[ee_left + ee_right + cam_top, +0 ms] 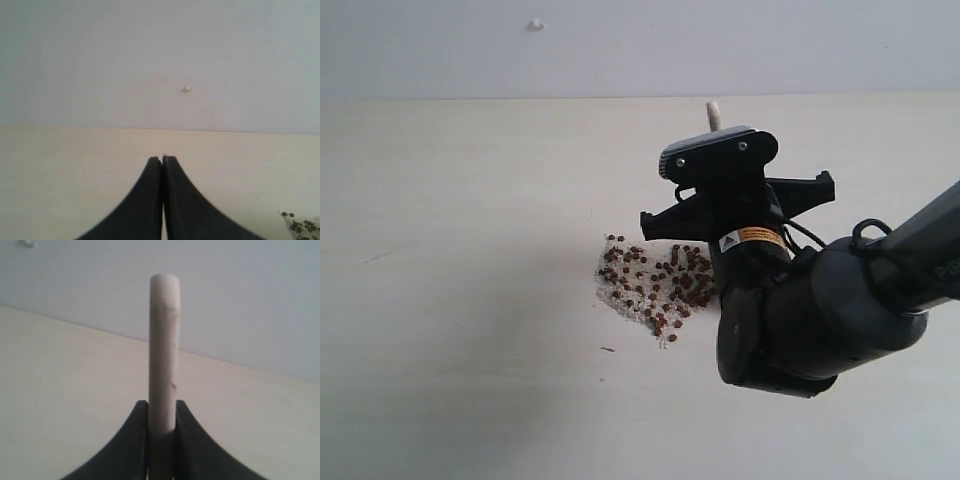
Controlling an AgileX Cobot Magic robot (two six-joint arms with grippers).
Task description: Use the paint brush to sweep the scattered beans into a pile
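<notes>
The left gripper [163,160] hangs with its jaws pressed together on nothing. Near the centre of the exterior view, the beans [655,285] lie in a loose patch among whitish crumbs [610,292] on the table [470,300]. Just right of them the right gripper [162,407] is clamped on the paint brush [164,340], its bristles hidden. I'd want short, low strokes inward from the patch's edges, so nothing flicks away.

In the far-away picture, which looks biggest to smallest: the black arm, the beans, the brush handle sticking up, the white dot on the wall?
1. black arm
2. beans, all together
3. brush handle, only its end shows
4. white dot
</notes>
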